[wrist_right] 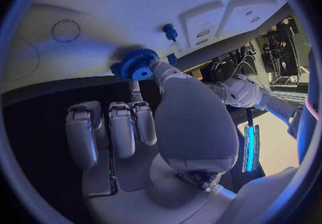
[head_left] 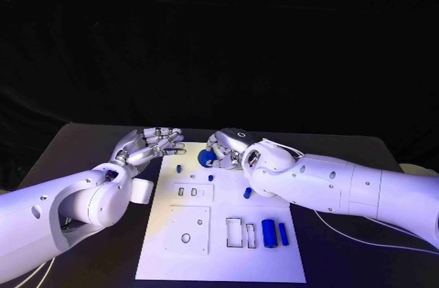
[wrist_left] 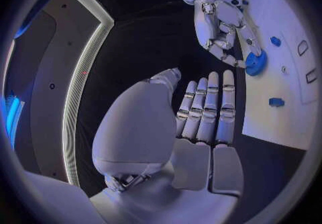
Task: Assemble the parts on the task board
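while the right hand (head_left: pixel 229 150) pinches a blue gear (head_left: pixel 207 158) between thumb and a finger at the far end of the white task board (head_left: pixel 174 266), approx 12 o'clock from the board's centre, the step in hand looks like seating that gear on the board. right wrist view shows the gear (wrist_right: pixel 137 64) held at the board's surface, other fingers curled clear. next move prob calls for lining the gear's bore up w/ its post or hole and pressing straight down; can't tell if it's already seated. left hand (head_left: pixel 146 147) sits at about 10 o'clock, just off the board's edge, fingers straight and together, holding nothing. nearby on the board: small blue pegs (head_left: pixel 211 177) by the gear, a blue cylinder (head_left: pixel 268 233) and a thinner blue pin (head_left: pixel 283 234) toward 5 o'clock. the pegs sit close enough to snag the fingers.
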Controlling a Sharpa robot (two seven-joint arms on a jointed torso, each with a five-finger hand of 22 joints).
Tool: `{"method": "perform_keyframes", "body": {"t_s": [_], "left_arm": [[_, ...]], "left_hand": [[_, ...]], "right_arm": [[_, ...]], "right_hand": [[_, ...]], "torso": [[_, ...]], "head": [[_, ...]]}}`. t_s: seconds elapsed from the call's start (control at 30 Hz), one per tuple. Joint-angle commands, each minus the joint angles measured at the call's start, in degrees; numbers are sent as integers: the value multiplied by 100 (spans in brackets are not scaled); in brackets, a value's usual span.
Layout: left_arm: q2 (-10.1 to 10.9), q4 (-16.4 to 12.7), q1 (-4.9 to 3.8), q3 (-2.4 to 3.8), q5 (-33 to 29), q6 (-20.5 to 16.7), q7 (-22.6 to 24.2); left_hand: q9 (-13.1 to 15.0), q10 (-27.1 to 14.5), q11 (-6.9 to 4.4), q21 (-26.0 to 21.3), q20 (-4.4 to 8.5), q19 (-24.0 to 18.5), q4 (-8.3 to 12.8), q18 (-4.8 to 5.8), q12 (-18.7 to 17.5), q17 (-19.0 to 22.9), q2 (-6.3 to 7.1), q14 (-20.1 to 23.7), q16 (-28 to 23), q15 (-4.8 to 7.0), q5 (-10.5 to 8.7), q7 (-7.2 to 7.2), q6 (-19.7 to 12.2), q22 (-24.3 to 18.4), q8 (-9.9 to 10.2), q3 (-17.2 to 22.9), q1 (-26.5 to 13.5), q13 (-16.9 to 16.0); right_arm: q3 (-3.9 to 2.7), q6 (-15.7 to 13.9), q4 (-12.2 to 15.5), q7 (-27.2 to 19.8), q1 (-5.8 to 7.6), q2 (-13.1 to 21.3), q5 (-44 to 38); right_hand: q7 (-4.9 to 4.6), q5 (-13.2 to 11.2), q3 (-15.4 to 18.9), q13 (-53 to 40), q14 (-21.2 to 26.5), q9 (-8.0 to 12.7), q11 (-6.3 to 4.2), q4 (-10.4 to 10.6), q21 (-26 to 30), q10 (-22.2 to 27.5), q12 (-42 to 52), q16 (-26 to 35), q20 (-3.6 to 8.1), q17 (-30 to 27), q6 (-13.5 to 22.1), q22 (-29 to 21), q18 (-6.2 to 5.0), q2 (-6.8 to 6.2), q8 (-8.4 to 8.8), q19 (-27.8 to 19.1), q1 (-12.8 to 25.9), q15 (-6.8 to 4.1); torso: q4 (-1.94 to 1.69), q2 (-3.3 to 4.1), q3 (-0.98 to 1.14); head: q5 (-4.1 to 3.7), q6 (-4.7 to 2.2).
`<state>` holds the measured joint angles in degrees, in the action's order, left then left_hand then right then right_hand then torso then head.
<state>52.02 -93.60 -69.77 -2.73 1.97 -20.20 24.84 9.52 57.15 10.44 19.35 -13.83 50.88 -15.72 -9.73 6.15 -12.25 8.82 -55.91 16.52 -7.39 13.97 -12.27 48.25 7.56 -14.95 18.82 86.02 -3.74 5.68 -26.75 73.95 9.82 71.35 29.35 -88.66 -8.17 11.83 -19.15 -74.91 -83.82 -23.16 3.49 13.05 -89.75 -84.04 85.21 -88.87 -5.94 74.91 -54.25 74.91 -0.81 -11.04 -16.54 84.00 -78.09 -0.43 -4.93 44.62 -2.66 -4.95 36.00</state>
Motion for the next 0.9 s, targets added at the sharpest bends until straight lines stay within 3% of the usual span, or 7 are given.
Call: {"method": "perform_keyframes", "body": {"t_s": [0.03, 0.37, 0.63, 0.77, 0.9], "left_arm": [[-15, -16, -8, 5, -2, 88, 39], [-13, -16, -9, 5, -2, 89, 32], [-9, -17, -11, 5, 0, 92, 24], [-5, -17, -12, 5, 1, 93, 21], [1, -13, -13, 5, 1, 93, 18]], "left_hand": [[-10, 18, 1, 3, 2, 26, -14, -76, -16, -5, 30, 4, -20, -45, -36, -118, 23, -5, 36, 33, -29, 5], [-10, 18, 1, 3, 2, 26, -14, -76, -16, -5, 30, 4, -20, -45, -36, -118, 23, -5, 36, 33, -29, 5], [-10, 18, 1, 3, 2, 26, -14, -76, -16, -5, 30, 4, -20, -45, -36, -118, 23, -5, 36, 33, -29, 5], [-10, 18, 1, 3, 2, 26, -14, -76, -16, -5, 30, 4, -20, -45, -36, -118, 23, -5, 36, 33, -29, 5], [-10, 18, 1, 3, 2, 26, -14, -76, -16, -5, 30, 4, -20, -45, -36, -118, 23, -5, 36, 33, -29, 5]], "right_arm": [[15, 157, -59, -11, -26, -47, -29], [30, 144, -203, -10, -48, -138, 11], [33, 148, -242, -55, -51, -167, 69], [34, 110, -205, -86, -51, -134, 101], [34, 45, -116, -117, -51, -39, 159]], "right_hand": [[44, 8, -39, -738, -528, -5, -32, -6, -25, 16, -35, -8, 43, 1070, 12, 1509, 81, 14, -16, 600, 41, -32], [16, -12, -75, -656, -521, 1, -10, 12, -25, 89, -98, 1, 33, 1039, 86, 1509, 81, -40, 22, 600, 95, -15], [-116, -123, -64, -560, -520, 67, 109, 66, -25, 190, -178, 4, -46, 1033, 467, 1509, 81, -150, 252, 600, 250, 83], [-188, -100, 184, -519, -519, 106, 178, 216, -25, 239, -210, 3, -108, 1035, 672, 1509, 81, -192, 400, 600, 464, 148], [-201, -83, 352, -527, -521, 102, 195, 290, -25, 238, -205, 0, -134, 1044, 672, 1509, 81, -151, 426, 600, 505, 167]], "torso": [[-7, -1, -1], [4, -1, -4], [-2, -1, -4], [-2, -1, -3], [5, -3, 2]], "head": [[-12, 6], [3, -2], [3, -6], [7, -8], [11, -12]]}}
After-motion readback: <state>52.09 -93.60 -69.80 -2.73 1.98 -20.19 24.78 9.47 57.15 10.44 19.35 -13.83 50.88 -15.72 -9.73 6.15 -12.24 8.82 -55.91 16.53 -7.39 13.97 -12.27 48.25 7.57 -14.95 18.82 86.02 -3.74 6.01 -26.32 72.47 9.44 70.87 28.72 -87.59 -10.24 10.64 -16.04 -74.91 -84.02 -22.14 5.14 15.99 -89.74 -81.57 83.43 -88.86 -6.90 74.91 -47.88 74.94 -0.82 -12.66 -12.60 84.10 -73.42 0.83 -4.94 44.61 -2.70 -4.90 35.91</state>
